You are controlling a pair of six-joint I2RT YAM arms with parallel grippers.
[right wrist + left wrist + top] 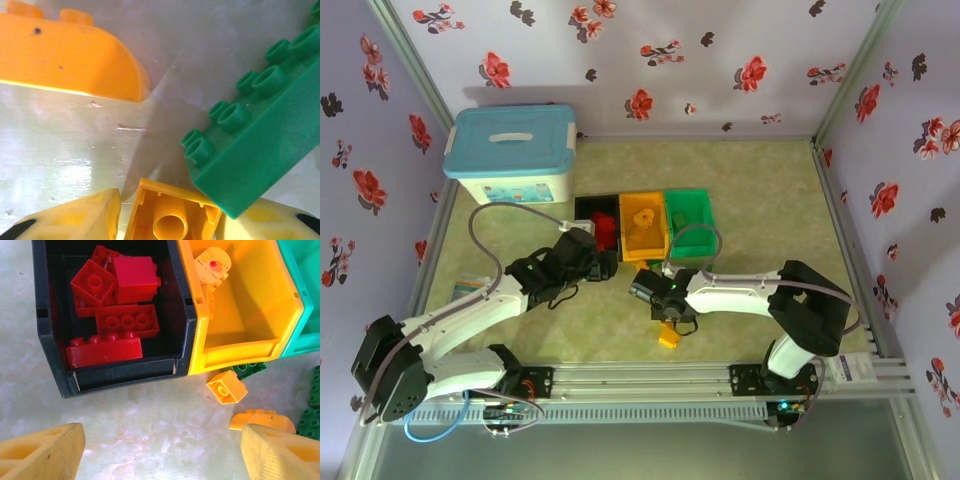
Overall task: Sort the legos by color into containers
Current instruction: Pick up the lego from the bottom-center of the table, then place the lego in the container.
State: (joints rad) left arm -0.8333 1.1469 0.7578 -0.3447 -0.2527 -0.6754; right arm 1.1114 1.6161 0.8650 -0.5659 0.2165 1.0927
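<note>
The black bin (52, 347) holds several red legos (125, 322). Beside it stand the orange bin (240, 347), with yellow pieces (212, 265) inside, and the green bin (305, 325). On the table in front of them lie an orange brick (227, 387), a curved orange brick (260, 417) and green bricks (250, 369). My left gripper (160, 455) hangs open over bare table before the black bin. My right gripper (170, 222) is closing on an orange lego (170, 215), hollow side up, beside a long green brick (260, 145) and a curved orange brick (65, 60).
A large white box with a light-blue lid (510, 155) stands at the back left. The three bins (645, 225) sit mid-table, with both grippers (595, 262) (648, 288) just in front. One orange lego (667, 338) lies nearer the arm bases. Flowered walls enclose the table.
</note>
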